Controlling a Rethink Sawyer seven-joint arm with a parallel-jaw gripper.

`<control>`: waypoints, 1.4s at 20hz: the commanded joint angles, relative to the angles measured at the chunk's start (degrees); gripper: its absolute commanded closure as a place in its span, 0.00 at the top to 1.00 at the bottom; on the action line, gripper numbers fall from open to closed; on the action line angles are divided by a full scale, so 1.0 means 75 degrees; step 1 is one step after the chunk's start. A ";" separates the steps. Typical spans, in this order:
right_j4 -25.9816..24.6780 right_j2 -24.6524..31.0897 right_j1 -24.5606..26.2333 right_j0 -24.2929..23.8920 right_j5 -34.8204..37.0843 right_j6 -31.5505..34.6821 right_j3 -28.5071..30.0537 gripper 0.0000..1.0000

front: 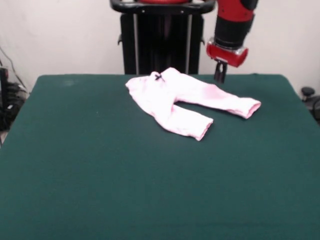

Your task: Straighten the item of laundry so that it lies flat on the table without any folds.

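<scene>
The item of laundry (182, 100) is a pair of small pale pink baby trousers lying spread on the far part of the table (125, 170), which is covered in dark green cloth. Its waistband with a tiny dark bow (158, 77) points to the far left, and both legs run toward the right, each ending in a cuff. The legs look mostly flat with light wrinkles. My gripper (219, 72) hangs from the red and black arm above the table's far edge, just beyond the longer leg and not touching the cloth. Its dark tips look close together.
Black pedestal bars (160, 42) stand behind the table's far edge. Cables and dark gear (7, 100) sit off the left side, and a dark object (307, 92) lies beyond the right edge.
</scene>
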 commanded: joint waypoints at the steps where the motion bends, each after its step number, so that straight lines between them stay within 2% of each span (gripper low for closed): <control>1: -0.0143 0.0123 -0.0672 -0.0395 0.1103 0.0380 -0.1181 0.00; 4: -0.0365 0.0333 -0.0807 -0.0711 0.0951 0.0533 -0.1199 0.00; 9: -0.0781 0.0622 -0.0200 -0.1278 -0.0096 0.0769 -0.1557 0.00; 15: -0.0535 0.0464 -0.0688 -0.1182 0.0588 0.0917 -0.1732 0.00; 20: -0.0557 0.0203 0.0349 -0.1043 -0.0205 0.0932 -0.2242 0.00; 28: -0.0650 0.0138 0.1160 -0.0913 -0.0879 0.1097 -0.2599 0.00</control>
